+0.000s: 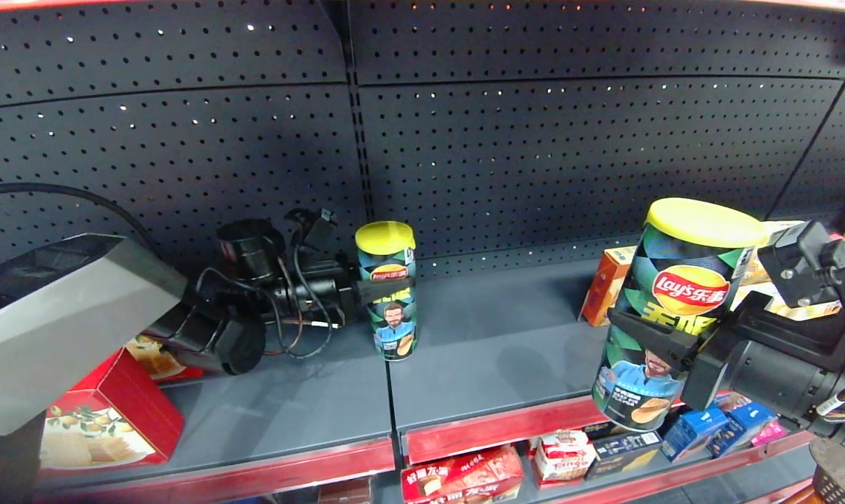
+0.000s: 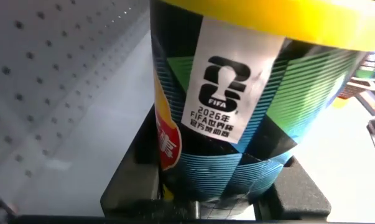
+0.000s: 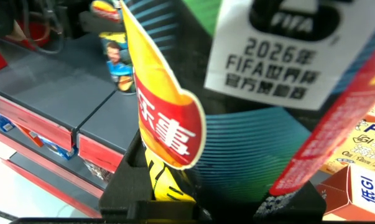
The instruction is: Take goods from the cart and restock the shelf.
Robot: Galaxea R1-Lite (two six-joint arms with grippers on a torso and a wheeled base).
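Jaws clamped both sides: left gripper (image 1: 383, 288) holds first chip canister (image 1: 394, 329) upright on shelf (image 1: 506, 364), placing and release likely next; right gripper (image 1: 664, 336) holds second chip canister (image 1: 688, 280) before shelf edge, awaiting placement.

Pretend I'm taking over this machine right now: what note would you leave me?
The left claw is shut on the first chip can, which stands upright on the shelf board near the middle seam.
The right claw is shut on the second chip can, held slightly tilted in front of the shelf's red edge, not yet set down.
Done: first chip can gripped, not yet placed.
Left: place the first chip can, open the left claw and back off, stand the second chip can on the bare board, then probably fetch more.
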